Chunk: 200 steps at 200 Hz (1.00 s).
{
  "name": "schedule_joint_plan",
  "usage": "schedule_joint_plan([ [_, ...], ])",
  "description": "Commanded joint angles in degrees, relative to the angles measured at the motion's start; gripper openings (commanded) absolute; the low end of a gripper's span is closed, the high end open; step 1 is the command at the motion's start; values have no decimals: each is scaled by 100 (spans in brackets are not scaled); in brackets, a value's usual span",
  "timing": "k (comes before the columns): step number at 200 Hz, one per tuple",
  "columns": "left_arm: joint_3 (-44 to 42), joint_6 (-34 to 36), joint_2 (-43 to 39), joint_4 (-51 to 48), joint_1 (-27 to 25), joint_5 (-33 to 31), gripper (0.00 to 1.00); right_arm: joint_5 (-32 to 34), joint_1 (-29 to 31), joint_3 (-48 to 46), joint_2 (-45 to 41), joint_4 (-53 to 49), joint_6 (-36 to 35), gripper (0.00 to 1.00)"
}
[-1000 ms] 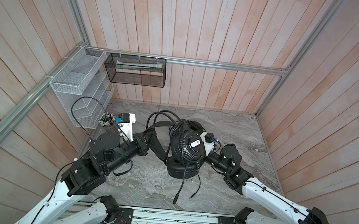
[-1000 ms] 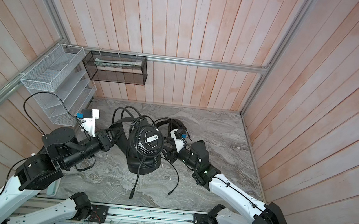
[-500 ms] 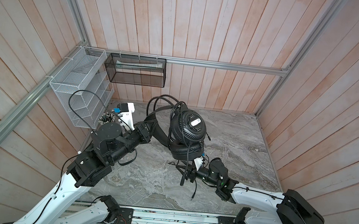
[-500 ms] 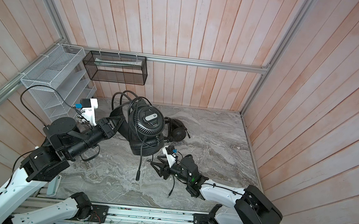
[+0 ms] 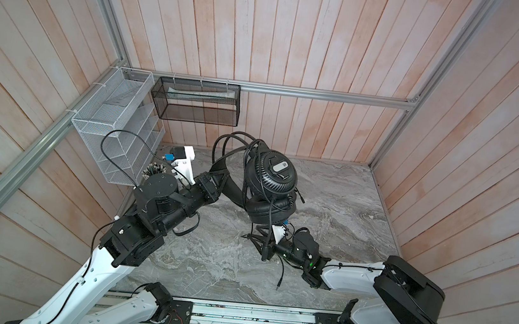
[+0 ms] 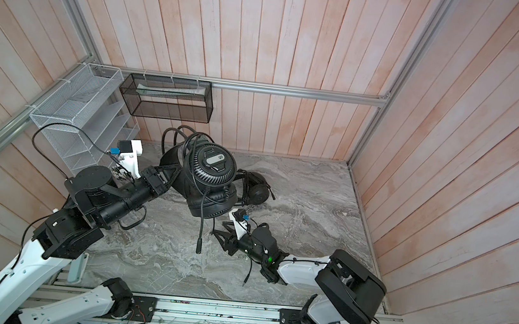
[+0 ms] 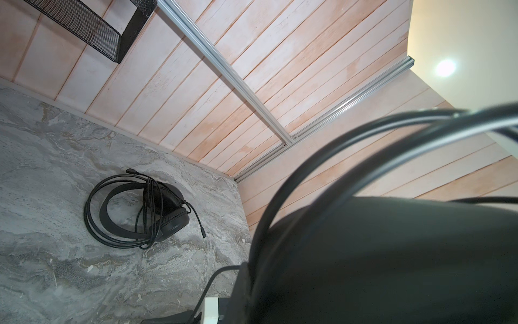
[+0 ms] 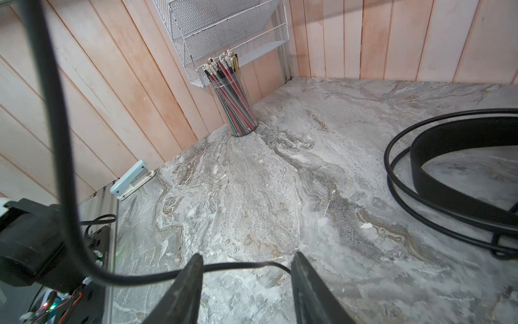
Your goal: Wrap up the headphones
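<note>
- Raised headset (image 6: 206,204), outer face of the upper earcup (image 6: 199,166): a small pale plate (image 6: 217,158) bears a dark mark resembling "09" in a top view, too small to confirm.
- All other surfaces: no marking can be read.

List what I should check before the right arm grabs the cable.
1. Hold: left gripper shut on lifted headset at its headband: ok.
2. Line-up: cable crosses between the jaws of the right gripper: ok.
3. Right jaws closed on cable: not ok, apart.
4. Slack: plug end loose on table: ok.
5. Space: second headset lies aside on table, already coiled: ok.
6. Tangles at earcups: cannot tell.
</note>
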Motion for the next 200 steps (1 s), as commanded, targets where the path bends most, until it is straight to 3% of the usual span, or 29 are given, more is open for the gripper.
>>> schedule_joint_plan([
  [1,300,-274,-19,489,52,119,0,105,124,304,289,396,-179,53],
  [48,249,-300,-14,456,121,95,0,210,269,356,670,675,-151,51],
  [79,260,-249,-72,361,202,112,0,521,169,-157,-265,328,-222,51],
  [122,188,-221,-129,351,291,86,0,59,236,-638,-1375,-298,-326,54],
  [154,170,-269,-108,336,301,100,0,75,505,-694,-885,308,-146,55],
  [200,179,-327,-111,287,309,112,0,303,608,197,439,719,-328,56],
])
